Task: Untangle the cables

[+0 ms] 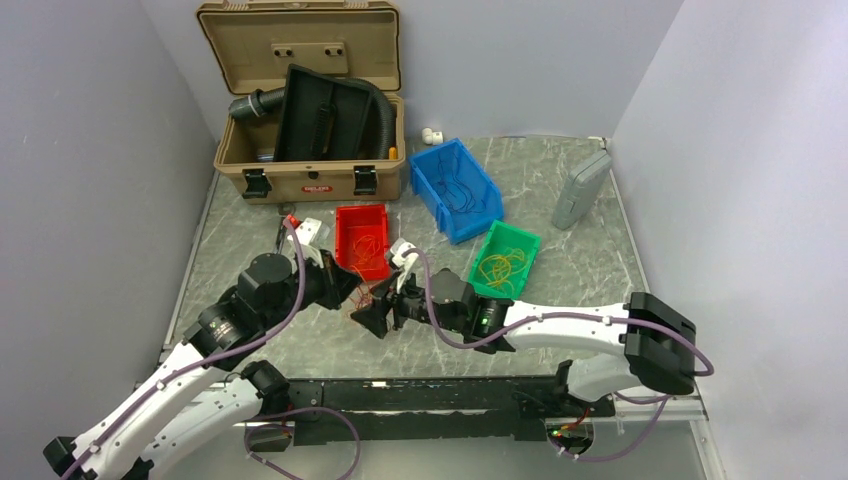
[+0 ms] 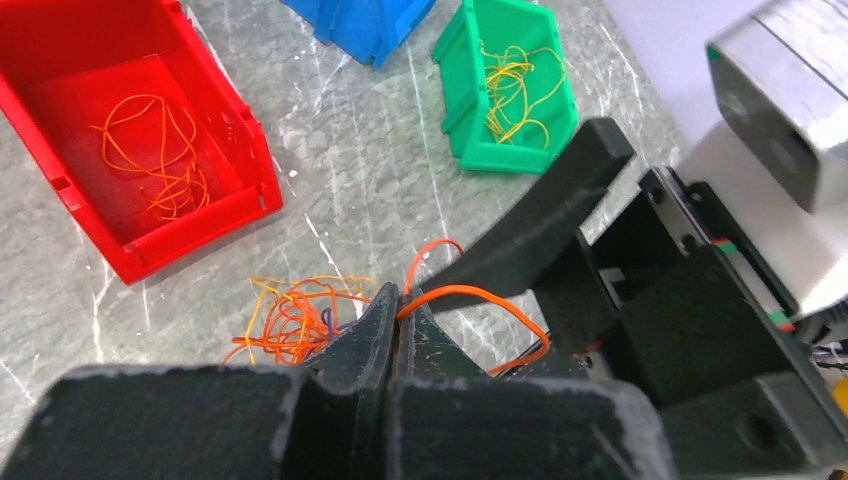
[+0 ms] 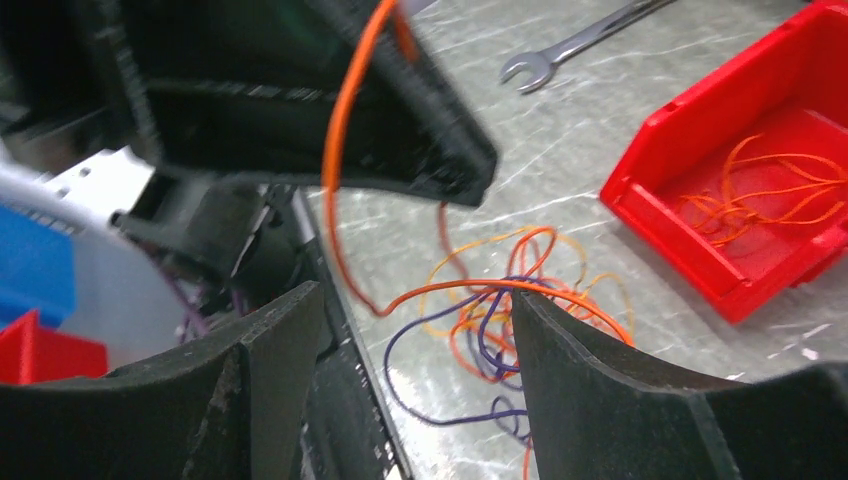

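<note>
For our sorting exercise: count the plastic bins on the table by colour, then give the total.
Red bin: 1
Blue bin: 1
Green bin: 1
Total: 3

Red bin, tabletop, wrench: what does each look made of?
Red bin: moulded plastic, glossy, with even colour and soft highlights on its walls. Tabletop: polished grey stone with white veins, or possibly a laminate imitating it. Wrench: bare metal, likely steel, judging by its bright silvery sheen.
</note>
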